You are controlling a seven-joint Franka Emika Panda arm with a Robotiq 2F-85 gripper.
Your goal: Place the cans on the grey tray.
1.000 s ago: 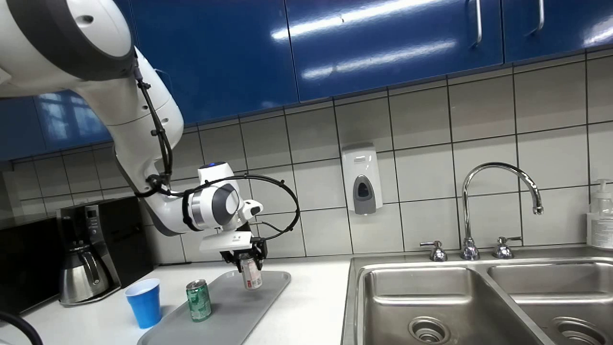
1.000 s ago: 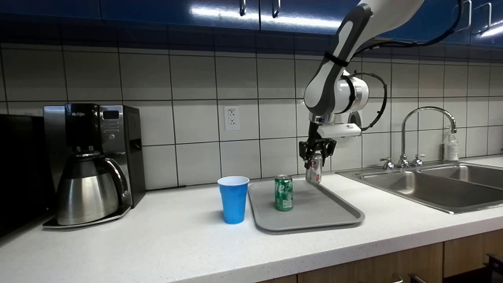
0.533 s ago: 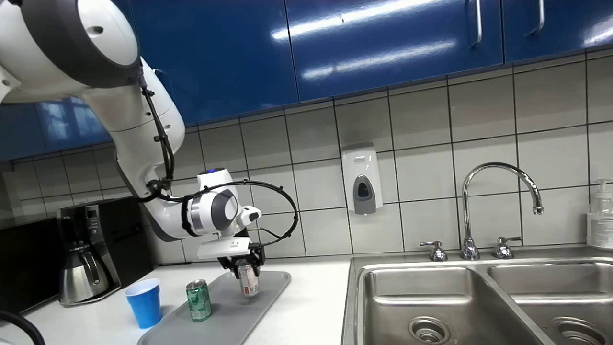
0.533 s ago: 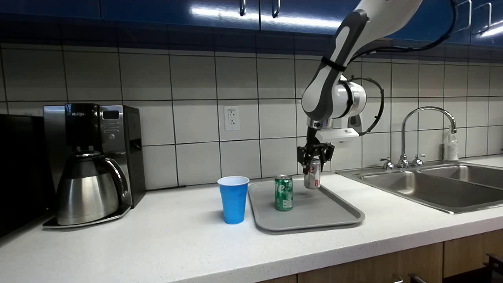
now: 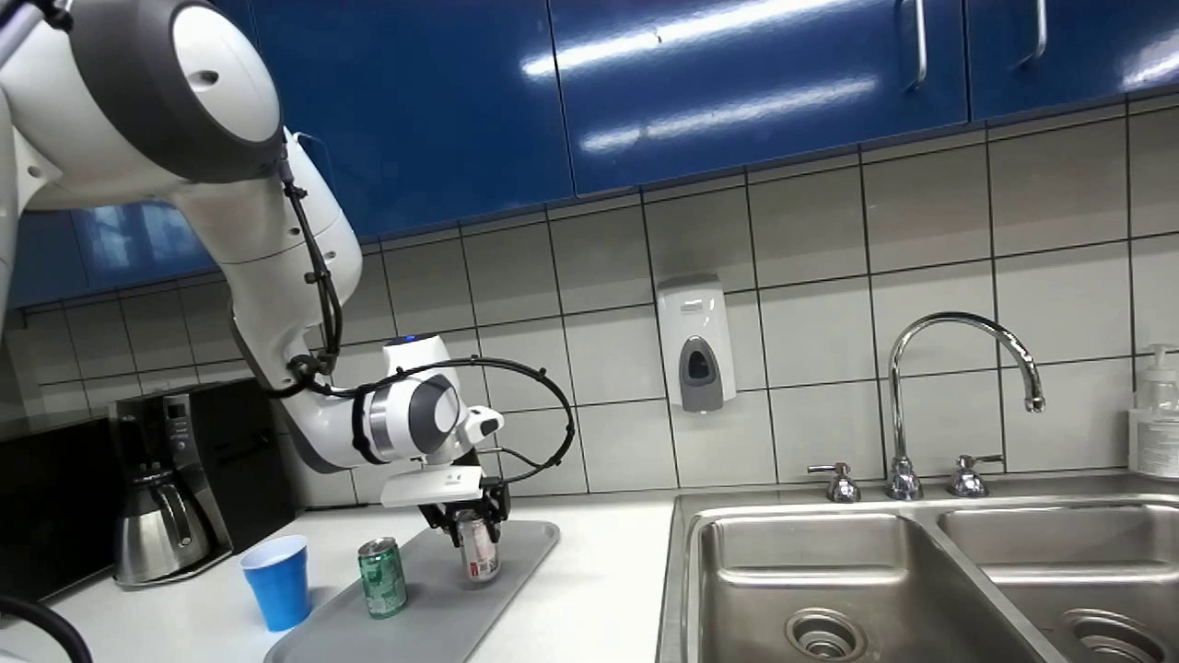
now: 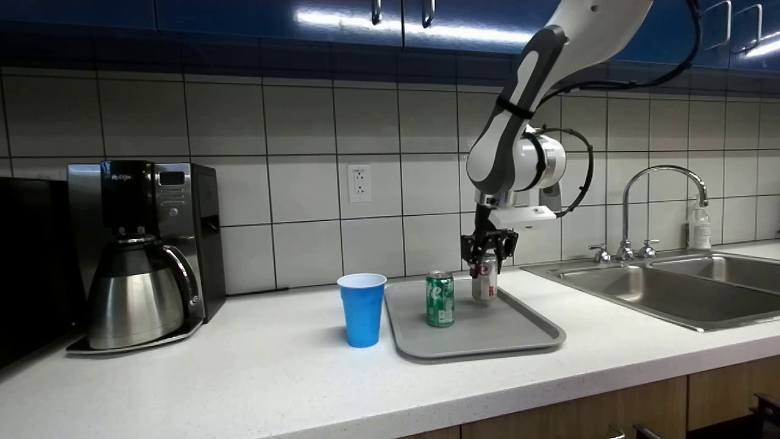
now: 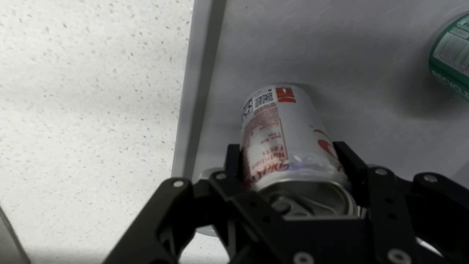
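Observation:
The grey tray (image 5: 424, 626) lies on the counter and shows in both exterior views (image 6: 487, 341). My gripper (image 7: 286, 146) is shut on the silver can (image 7: 278, 124) with red marking, one finger on each side near its top. The silver can stands nearly upright over the tray in both exterior views (image 5: 480, 555) (image 6: 485, 284). Its base touches the tray or hangs just above it; I cannot tell which. The green can (image 6: 440, 299) stands upright on the tray, apart from the silver can. It is cut by the right edge of the wrist view (image 7: 452, 55).
A blue cup (image 6: 362, 311) stands on the counter beside the tray. A coffee maker (image 6: 149, 256) with a steel pot stands farther along. A steel sink (image 5: 820, 580) with a faucet (image 5: 958, 322) is on the tray's other side. The tiled wall is behind.
My gripper has moved the silver can down, toward the tray's surface. It stays gripped. The green can and blue cup have not moved.

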